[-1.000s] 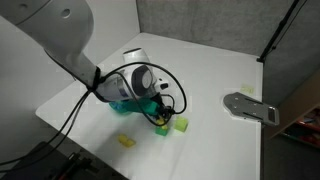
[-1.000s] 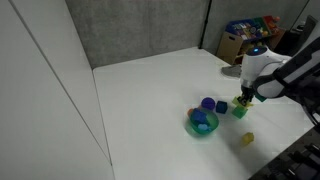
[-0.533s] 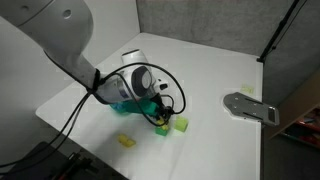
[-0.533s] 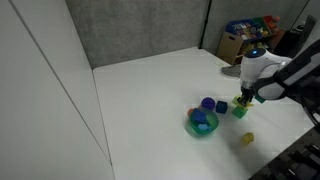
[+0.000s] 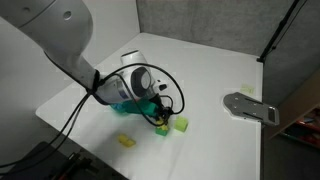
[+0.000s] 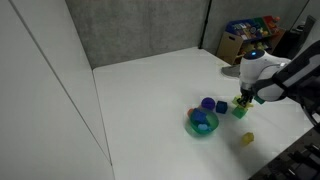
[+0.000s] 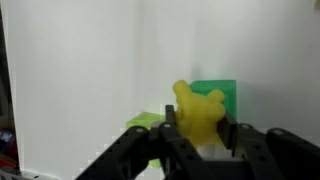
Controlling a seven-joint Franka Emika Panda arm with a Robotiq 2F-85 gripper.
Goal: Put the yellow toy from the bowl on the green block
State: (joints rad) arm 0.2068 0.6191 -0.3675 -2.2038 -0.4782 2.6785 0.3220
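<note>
In the wrist view my gripper point(image 7: 200, 128) is starting to open around the yellow toy point(image 7: 197, 112), a spiky star shape held between the two fingers. The green block point(image 7: 222, 93) lies right behind and partly under the toy. In both exterior views the gripper point(image 5: 158, 112) point(image 6: 242, 100) hangs low over the green block point(image 5: 161, 127) point(image 6: 240, 110). The teal bowl point(image 6: 202, 124) sits beside it, mostly hidden by the arm in an exterior view point(image 5: 122, 103).
A lime cube point(image 5: 181, 125) point(image 7: 146, 121) lies next to the green block. A rounded yellow toy point(image 5: 125, 142) point(image 6: 246, 139) lies near the table's front edge. Blue blocks point(image 6: 222, 107) are by and in the bowl. A grey metal piece point(image 5: 249, 106) lies farther off.
</note>
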